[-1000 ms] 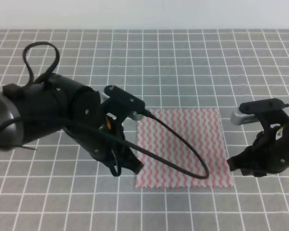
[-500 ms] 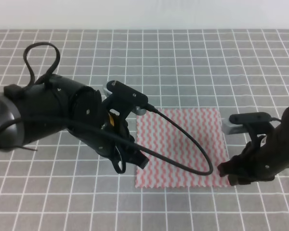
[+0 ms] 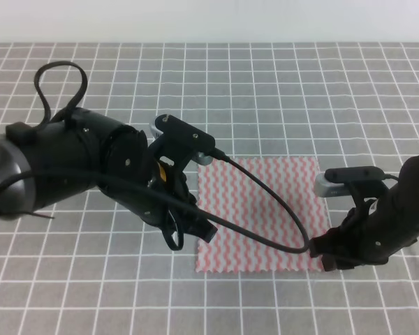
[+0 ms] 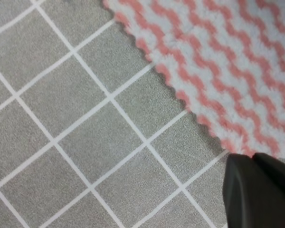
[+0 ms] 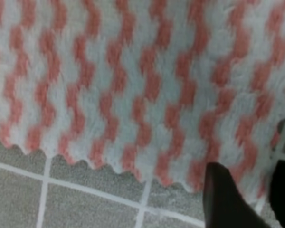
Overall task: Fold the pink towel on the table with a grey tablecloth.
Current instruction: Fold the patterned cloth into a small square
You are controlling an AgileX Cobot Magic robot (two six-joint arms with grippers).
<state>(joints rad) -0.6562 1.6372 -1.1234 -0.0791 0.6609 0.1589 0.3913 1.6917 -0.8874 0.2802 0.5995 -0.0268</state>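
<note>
The pink towel [image 3: 265, 209] lies flat on the table with a grey tablecloth [image 3: 265, 98], right of centre. My left gripper [image 3: 204, 234] is low at the towel's left edge near its front left corner. In the left wrist view its dark fingers [image 4: 242, 190] sit together just off the pinked edge of the towel [image 4: 228, 71]. My right gripper [image 3: 328, 257] is at the towel's front right corner. In the right wrist view it [image 5: 249, 190] is open, with the towel [image 5: 133, 80] showing between its fingers [image 5: 223, 197].
A black cable [image 3: 265, 209] loops from the left arm across the towel. The left arm's bulky body [image 3: 77, 167] covers the table's left middle. Grey gridded cloth runs on all sides of the towel.
My right gripper has moved left and down onto the towel's front right corner. My left gripper has shifted slightly right toward the towel's left edge.
</note>
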